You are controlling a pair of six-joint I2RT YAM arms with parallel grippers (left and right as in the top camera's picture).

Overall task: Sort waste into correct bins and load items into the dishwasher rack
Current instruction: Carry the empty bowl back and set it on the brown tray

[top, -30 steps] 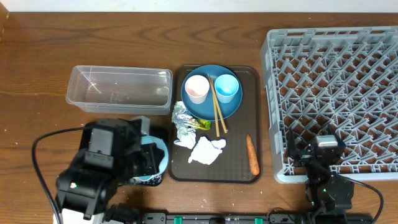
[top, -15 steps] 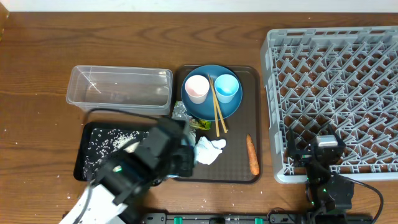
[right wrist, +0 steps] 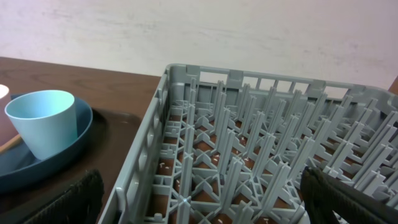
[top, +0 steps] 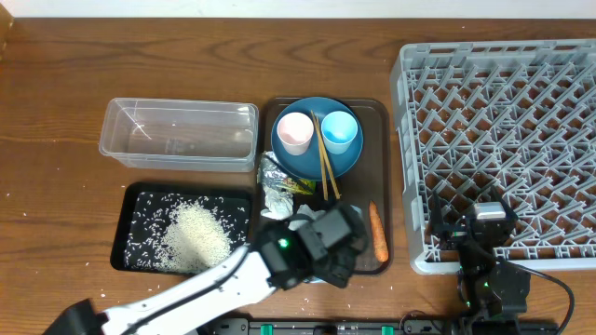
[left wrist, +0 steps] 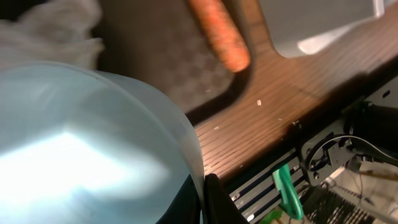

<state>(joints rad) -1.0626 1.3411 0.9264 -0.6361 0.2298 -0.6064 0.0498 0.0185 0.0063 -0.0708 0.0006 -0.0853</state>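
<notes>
Jaws of your left gripper [top: 328, 249] clamp the blue bowl [left wrist: 93, 137] over the brown tray's [top: 372, 112] bottom edge, lower centre, just left of the carrot [top: 377, 233]. Your right gripper's [top: 473, 226] jaws gape wide at the rack's [top: 503, 121] lower edge. Rice [top: 197, 234] lies in the black tray [top: 126, 251].

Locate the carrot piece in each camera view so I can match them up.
Overhead: carrot piece on the brown tray's right side, beside the dishwasher rack.
Left wrist: top centre; rack corner upper right.
Right wrist: not in view; rack fills the frame.
Shared landmark: the rack.
</notes>
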